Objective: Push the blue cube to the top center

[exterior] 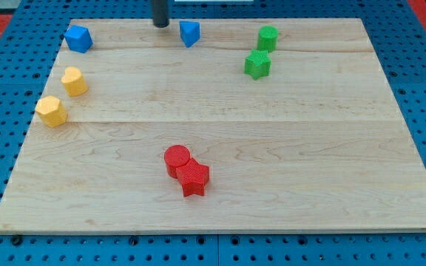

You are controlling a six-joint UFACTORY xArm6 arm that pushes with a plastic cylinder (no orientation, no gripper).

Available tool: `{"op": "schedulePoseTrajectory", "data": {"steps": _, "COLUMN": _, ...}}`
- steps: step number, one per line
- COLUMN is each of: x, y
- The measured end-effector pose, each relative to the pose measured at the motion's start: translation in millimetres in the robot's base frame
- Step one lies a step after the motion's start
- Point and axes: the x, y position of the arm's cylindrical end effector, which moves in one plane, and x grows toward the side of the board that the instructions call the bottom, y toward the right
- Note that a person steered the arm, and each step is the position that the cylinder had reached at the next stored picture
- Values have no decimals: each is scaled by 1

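Observation:
A blue cube [78,38] lies at the view's top left corner of the wooden board [287,148]. A second blue block [189,33], wedge-like in shape, lies at the top centre. My tip [160,25] is at the view's top edge, a little left of that second blue block and well to the right of the blue cube. It touches neither.
Two yellow blocks [73,80] [51,111] lie at the left edge. A green cylinder [267,38] and a green star-like block [257,65] lie at the upper right. A red cylinder [176,159] touches a red star [193,178] at the bottom centre.

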Motion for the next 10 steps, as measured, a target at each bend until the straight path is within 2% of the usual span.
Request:
{"op": "schedulePoseTrajectory", "data": {"steps": 1, "x": 22, "y": 11}}
{"op": "schedulePoseTrajectory", "data": {"steps": 2, "x": 22, "y": 69}}
{"op": "schedulePoseTrajectory", "data": {"steps": 3, "x": 40, "y": 57}}
{"op": "schedulePoseTrajectory", "data": {"steps": 5, "x": 89, "y": -127}}
{"op": "schedulePoseTrajectory", "data": {"steps": 6, "x": 84, "y": -188}}
{"op": "schedulePoseTrajectory", "data": {"steps": 8, "x": 38, "y": -129}}
{"op": "schedulePoseTrajectory", "data": {"steps": 10, "x": 20, "y": -185}}
